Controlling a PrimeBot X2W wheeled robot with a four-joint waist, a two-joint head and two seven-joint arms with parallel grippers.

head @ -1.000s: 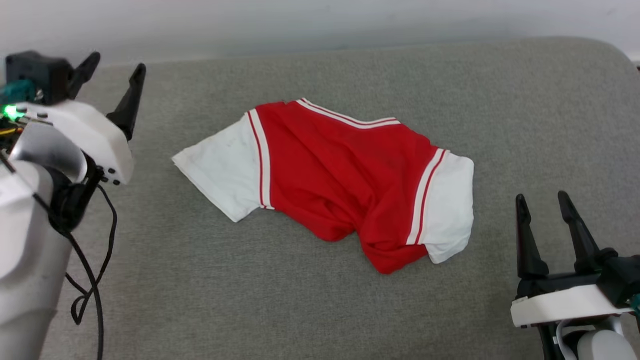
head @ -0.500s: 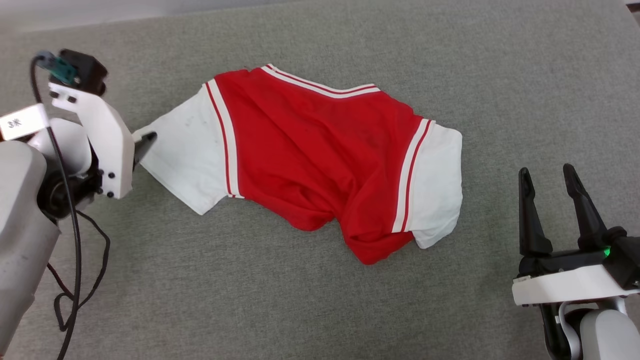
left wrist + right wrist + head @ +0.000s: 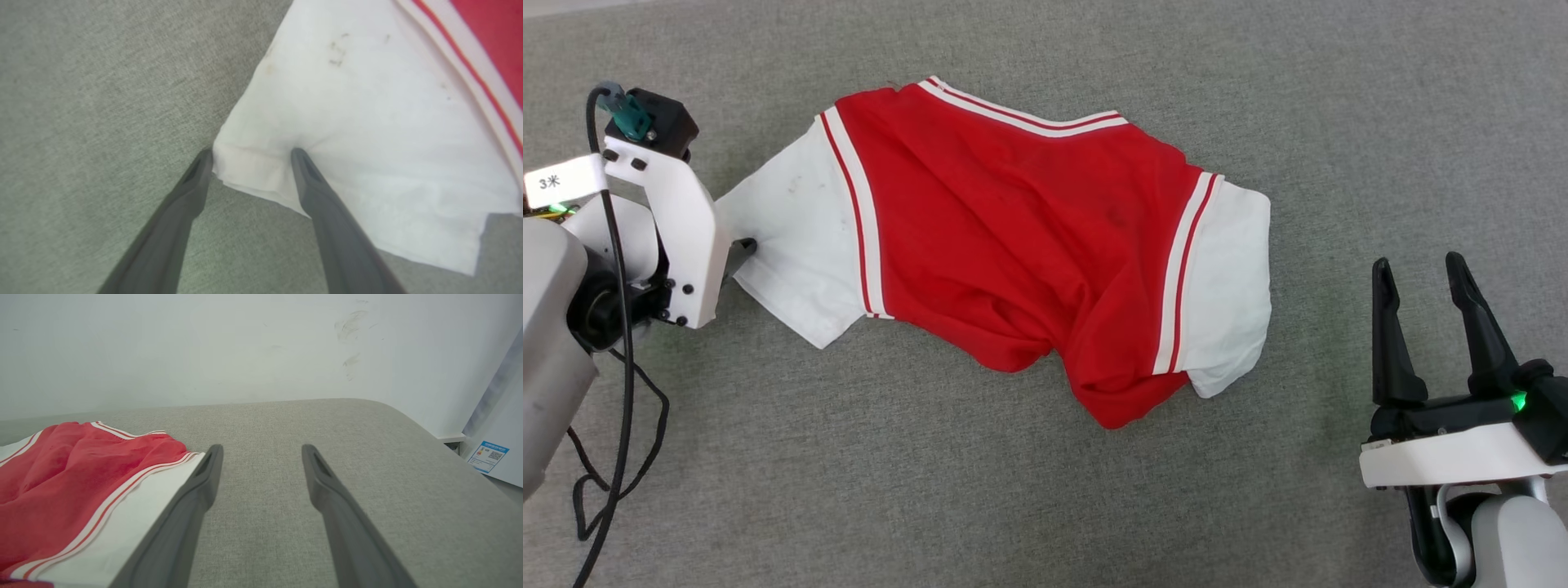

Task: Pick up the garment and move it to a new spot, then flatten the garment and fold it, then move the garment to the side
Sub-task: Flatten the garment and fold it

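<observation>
The garment (image 3: 1013, 237), a red jersey with white sleeves and striped trim, lies rumpled on the grey cushion (image 3: 1045, 490). My left gripper (image 3: 251, 157) stands open astride the corner of the white left sleeve (image 3: 367, 122): one fingertip (image 3: 300, 157) presses into the cloth, the other sits on the cushion at the sleeve's edge. In the head view the left wrist (image 3: 670, 220) covers most of those fingers at the sleeve's tip. My right gripper (image 3: 1417, 273) is open and holds nothing, off to the right of the garment's other white sleeve (image 3: 1229, 286). The garment (image 3: 61, 486) lies left of its fingers.
A black cable (image 3: 613, 425) loops down from the left arm over the cushion. The cushion's rounded far-right corner (image 3: 388, 412) meets a white wall (image 3: 204, 347), and a pale panel with a blue label (image 3: 488, 457) stands past its right edge.
The head camera has tilted down, so the whole picture shifted. My left gripper came down from above the cushion's left side to straddle the sleeve corner. The right gripper stayed open in place.
</observation>
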